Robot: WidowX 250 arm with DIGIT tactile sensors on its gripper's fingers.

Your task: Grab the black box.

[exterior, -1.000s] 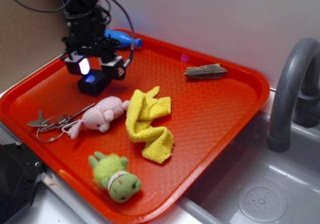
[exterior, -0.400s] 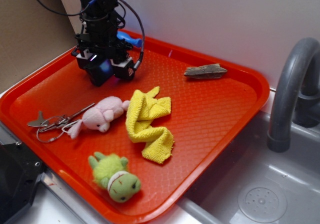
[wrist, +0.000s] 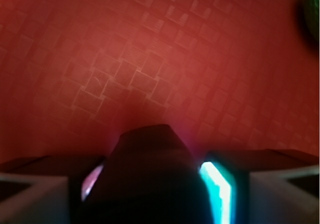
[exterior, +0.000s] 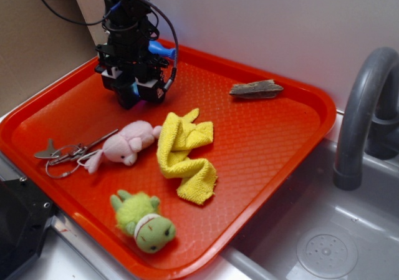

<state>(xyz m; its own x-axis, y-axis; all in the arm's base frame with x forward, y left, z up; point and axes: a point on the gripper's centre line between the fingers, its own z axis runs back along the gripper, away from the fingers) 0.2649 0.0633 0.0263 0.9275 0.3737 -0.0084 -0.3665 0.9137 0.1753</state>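
Since the earlier frames, the gripper point(exterior: 131, 95) is sitting lower over the far left of the red tray point(exterior: 268, 136), now straddling the black box point(wrist: 150, 179). Its lit fingers point(wrist: 217, 189) are flanking the box on both sides, still closing on it, though true contact is unclear. If loosely pinched, the smooth box could be slipping free on lifting.

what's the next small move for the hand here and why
Probably finish closing the fingers on the box. In the wrist view the black box sits between the lit fingers of the hand, which is still closing on it, and the exterior view shows it low over the red tray. A short rise after that would show whether the grip holds. Contact on both sides is hard to confirm in the blur.
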